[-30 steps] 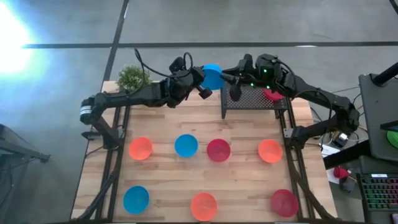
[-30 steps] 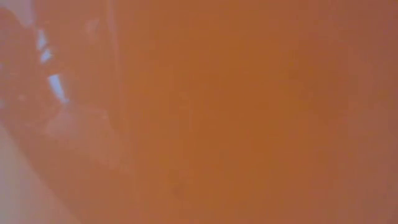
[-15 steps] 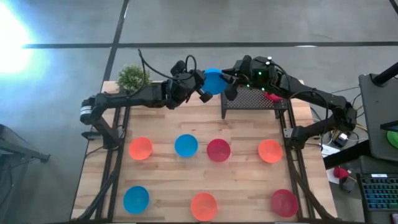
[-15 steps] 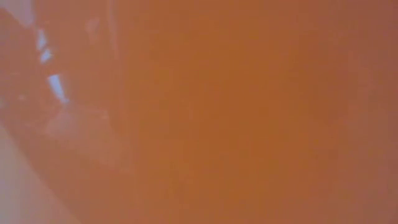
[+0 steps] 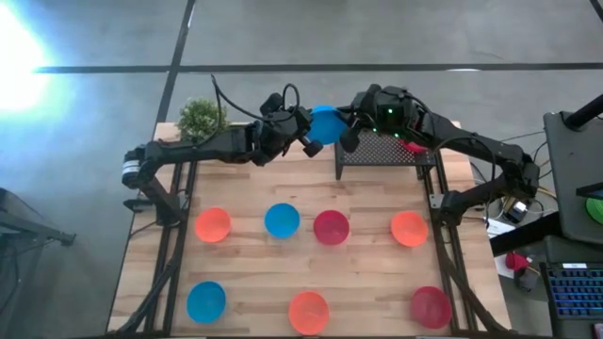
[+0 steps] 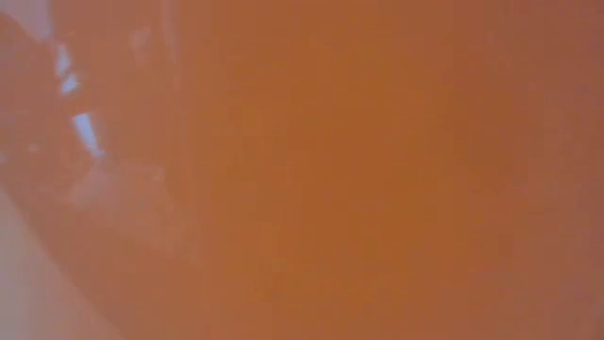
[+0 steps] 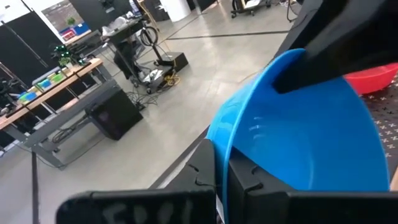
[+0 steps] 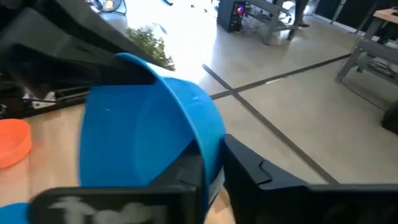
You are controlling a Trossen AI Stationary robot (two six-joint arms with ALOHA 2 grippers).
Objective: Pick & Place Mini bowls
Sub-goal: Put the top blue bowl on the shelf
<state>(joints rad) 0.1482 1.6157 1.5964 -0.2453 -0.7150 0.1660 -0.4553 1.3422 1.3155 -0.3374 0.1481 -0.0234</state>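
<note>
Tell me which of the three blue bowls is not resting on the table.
The blue bowl at the far edge, beside the black rack. The left gripper and the right gripper both pinch its rim; the other two blue bowls lie flat on the wood.

I work in a robotics lab with a bare grey concrete floor point(image 5: 396, 38) marked by dark lines; my wooden table point(image 5: 254, 259) stands on it, while workbenches point(image 7: 46, 84) with cabling and equipment fill the hall beyond me.
</note>
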